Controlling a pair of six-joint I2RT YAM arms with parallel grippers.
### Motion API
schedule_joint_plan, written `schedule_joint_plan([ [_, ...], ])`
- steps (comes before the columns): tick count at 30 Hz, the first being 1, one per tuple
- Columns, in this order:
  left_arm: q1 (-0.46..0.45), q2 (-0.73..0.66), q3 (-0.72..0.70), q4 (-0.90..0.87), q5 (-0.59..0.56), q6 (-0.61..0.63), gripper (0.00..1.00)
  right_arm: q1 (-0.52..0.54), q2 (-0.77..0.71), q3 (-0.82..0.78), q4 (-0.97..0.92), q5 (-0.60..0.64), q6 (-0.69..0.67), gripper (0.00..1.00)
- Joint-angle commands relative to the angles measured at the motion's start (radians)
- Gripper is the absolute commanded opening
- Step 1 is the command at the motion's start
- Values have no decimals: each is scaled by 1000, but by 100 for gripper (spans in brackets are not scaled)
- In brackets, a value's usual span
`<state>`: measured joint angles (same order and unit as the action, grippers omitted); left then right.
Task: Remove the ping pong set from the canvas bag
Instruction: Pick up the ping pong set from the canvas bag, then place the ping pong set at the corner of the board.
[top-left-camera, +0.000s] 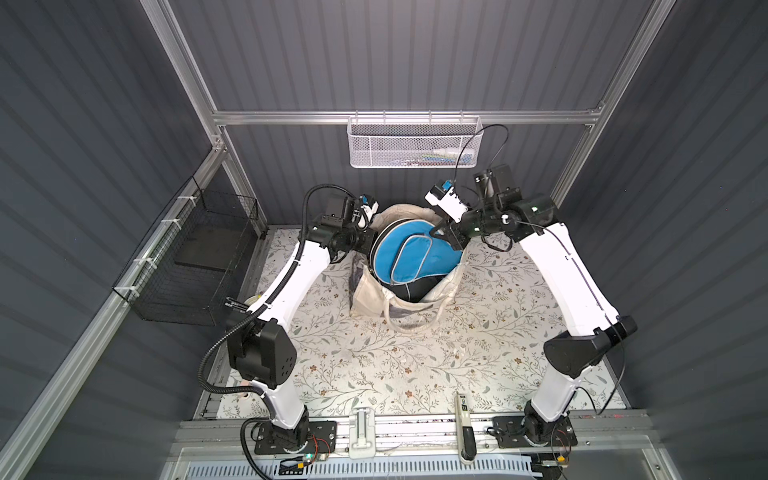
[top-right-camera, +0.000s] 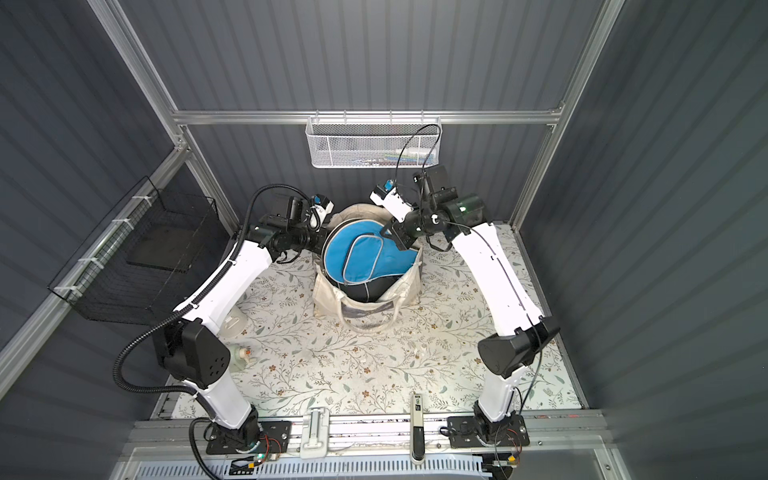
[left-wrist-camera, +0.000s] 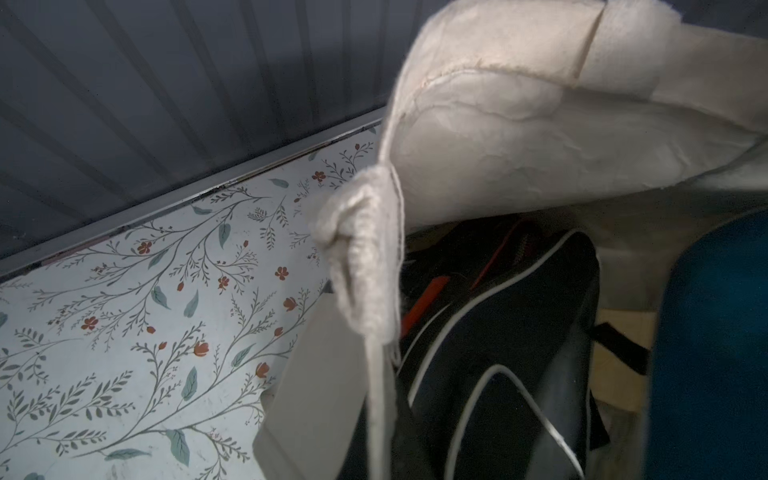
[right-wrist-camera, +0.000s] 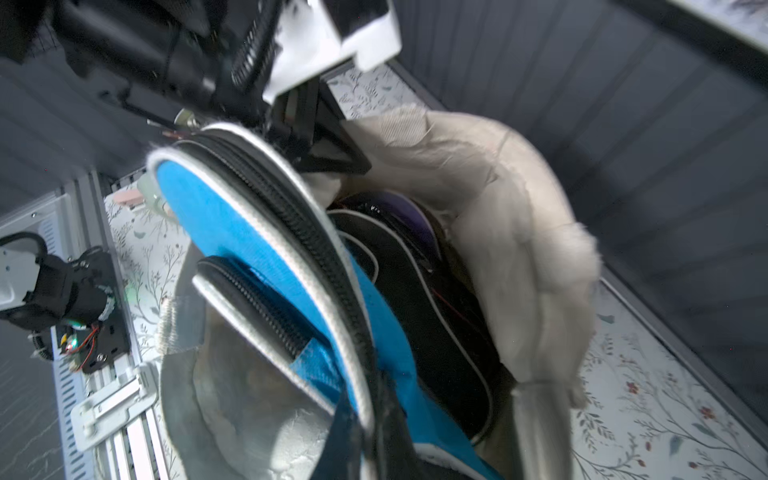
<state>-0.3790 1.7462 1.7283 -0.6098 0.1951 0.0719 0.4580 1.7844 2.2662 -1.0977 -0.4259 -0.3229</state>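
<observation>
The cream canvas bag (top-left-camera: 374, 299) (top-right-camera: 328, 291) stands open at the back middle of the floral table. A blue paddle cover (top-left-camera: 415, 253) (top-right-camera: 365, 253) with pale piping leans out of its mouth, over a black cover (top-left-camera: 411, 289). My right gripper (top-left-camera: 446, 237) (right-wrist-camera: 382, 407) is shut on the blue cover's (right-wrist-camera: 266, 232) edge. My left gripper (top-left-camera: 369, 243) (left-wrist-camera: 380, 415) is shut on the bag's rim (left-wrist-camera: 374, 257). Down inside lie a black cover (left-wrist-camera: 498, 332) (right-wrist-camera: 436, 299), a purple one (right-wrist-camera: 409, 212) and a red-trimmed piece (left-wrist-camera: 428, 299).
A white mesh basket (top-left-camera: 415, 141) hangs on the back wall and a black wire basket (top-left-camera: 199, 257) on the left wall. Clear cups (top-right-camera: 235, 324) stand by the left arm. A handheld device (top-left-camera: 463, 419) lies at the table's front edge.
</observation>
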Motion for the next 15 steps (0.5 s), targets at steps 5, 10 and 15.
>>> schedule_joint_plan([
  [5,2,-85,-59,148,59,30,0,-23,-79,147,124,198,149,0],
  [10,1,-105,-72,175,65,40,0,-61,-111,219,173,299,221,0],
  [15,2,-109,-70,176,70,46,0,-139,-165,216,191,315,265,0],
])
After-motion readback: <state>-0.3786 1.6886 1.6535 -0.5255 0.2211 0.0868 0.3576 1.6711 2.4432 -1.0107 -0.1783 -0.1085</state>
